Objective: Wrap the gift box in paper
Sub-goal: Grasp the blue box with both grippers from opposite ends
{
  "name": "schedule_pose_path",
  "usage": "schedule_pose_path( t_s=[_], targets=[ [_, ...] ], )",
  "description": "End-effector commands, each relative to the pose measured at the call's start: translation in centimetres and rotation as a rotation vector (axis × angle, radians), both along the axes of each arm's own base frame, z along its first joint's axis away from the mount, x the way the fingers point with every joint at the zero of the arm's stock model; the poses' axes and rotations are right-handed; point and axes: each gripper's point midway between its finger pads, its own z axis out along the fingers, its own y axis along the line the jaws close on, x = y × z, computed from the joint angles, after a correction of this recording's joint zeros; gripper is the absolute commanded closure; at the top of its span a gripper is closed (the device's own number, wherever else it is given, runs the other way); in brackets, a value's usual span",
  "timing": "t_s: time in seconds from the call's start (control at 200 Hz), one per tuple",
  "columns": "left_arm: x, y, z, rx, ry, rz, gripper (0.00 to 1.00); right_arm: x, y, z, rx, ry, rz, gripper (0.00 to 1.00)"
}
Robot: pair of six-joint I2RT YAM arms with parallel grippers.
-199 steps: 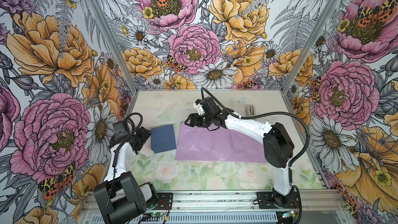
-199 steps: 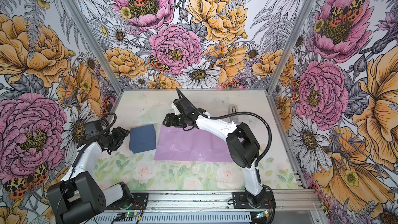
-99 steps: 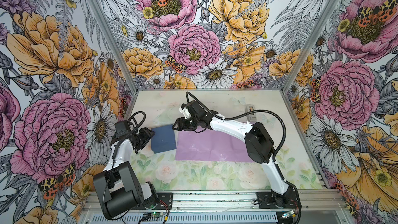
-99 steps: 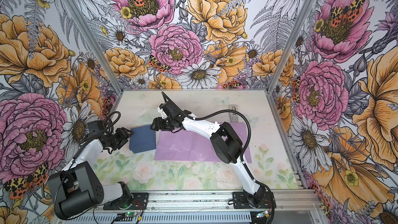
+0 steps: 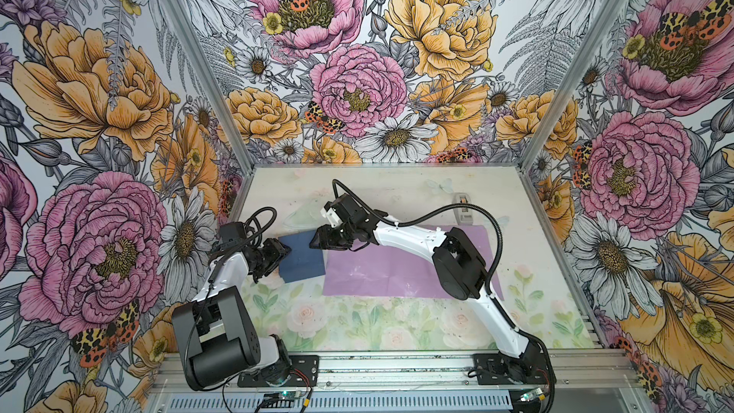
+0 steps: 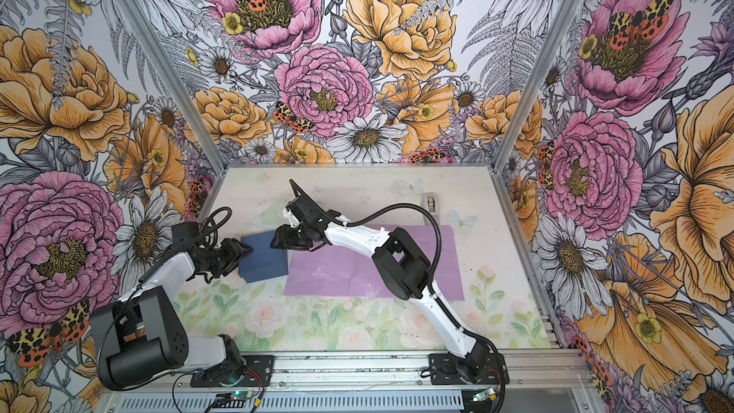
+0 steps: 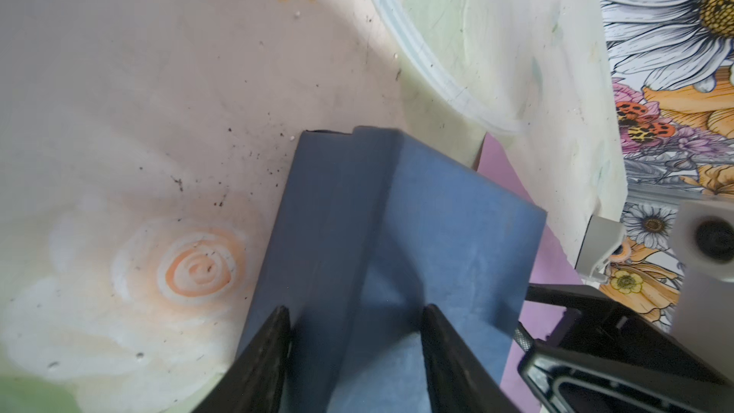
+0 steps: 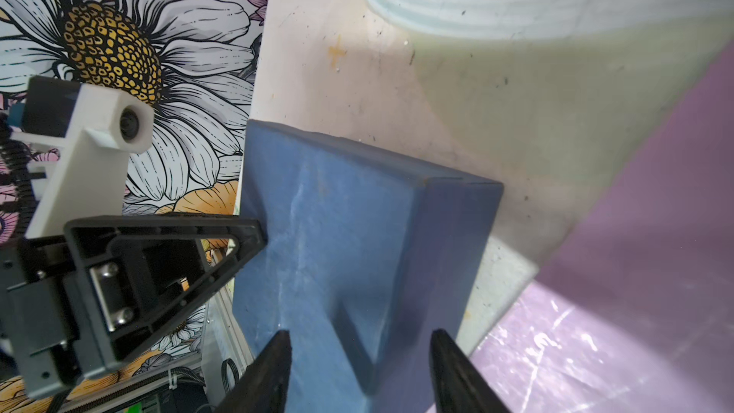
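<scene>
On the floral-printed table [image 5: 357,323], the gift box [image 5: 302,256] [image 6: 264,258] lies flat, a dark navy block with matte faces and soft scuffs across its top. To the right of the gift box in both top views spreads the paper [image 5: 397,272] [image 6: 349,276], lilac face up and creased, its short edge close against the box; whether the two touch or overlap I cannot tell, though the right wrist view shows a sliver of bare table between part of the box [image 8: 349,232] and the paper [image 8: 635,272].

The left gripper [image 5: 284,252] [image 6: 244,252] meets the gift box at its left side, fingertips at the box's upper left corner. From the left wrist camera, the left gripper [image 7: 353,311] stands with its jaws parted to either side of an upright edge of the box [image 7: 397,232], one finger against each adjoining face. Whether the pads press the box cannot be told.

The right gripper [image 5: 315,242] [image 6: 276,240] reaches across the paper to the gift box's upper right corner. From the right wrist camera, the right gripper [image 8: 361,335] likewise straddles a box edge with parted jaws; a firm grasp cannot be confirmed.

Well beyond the gift box, past the paper's far right corner, sits a grey tape dispenser [image 5: 462,208] [image 6: 431,204].
</scene>
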Motion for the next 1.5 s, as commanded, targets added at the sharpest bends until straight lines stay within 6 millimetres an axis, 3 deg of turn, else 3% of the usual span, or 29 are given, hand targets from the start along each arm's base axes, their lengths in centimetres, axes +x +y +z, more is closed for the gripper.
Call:
schedule_pose_path(
  t_s=[0.0, 0.195, 0.36, 0.565, 0.811, 1.016, 1.296, 1.496],
  targets=[
    [0.3, 0.4, -0.3, 0.033, 0.013, -0.009, 0.50, 0.0, 0.9, -0.6, 0.011, 0.026, -0.003, 0.46],
    [0.1, 0.3, -1.1, 0.028, 0.047, -0.015, 0.56, -0.1, 0.9, -2.9, -0.030, 0.065, -0.019, 0.53],
    [0.1, -0.1, -1.0, 0.033, 0.043, -0.025, 0.57, -0.3, 1.4, -2.6, -0.021, 0.061, -0.006, 0.58],
    [0.3, -0.4, 0.3, 0.038, 0.006, -0.019, 0.58, -0.2, 2.3, 0.3, 0.026, 0.025, 0.005, 0.61],
    [1.4, -0.5, 4.1, 0.052, -0.105, -0.005, 0.59, 0.3, 2.6, 5.3, 0.096, -0.041, 0.005, 0.63],
    [2.0, -1.2, 6.1, 0.034, -0.154, -0.007, 0.60, 0.6, 2.5, 7.7, 0.126, -0.064, -0.009, 0.64],
    [2.5, -3.7, 8.0, 0.039, -0.191, -0.045, 0.60, 0.9, 0.1, 8.6, 0.088, -0.081, -0.068, 0.64],
    [2.8, -6.7, 8.3, 0.057, -0.187, -0.104, 0.60, 0.6, -3.4, 8.6, 0.026, -0.094, -0.128, 0.64]
  ],
)
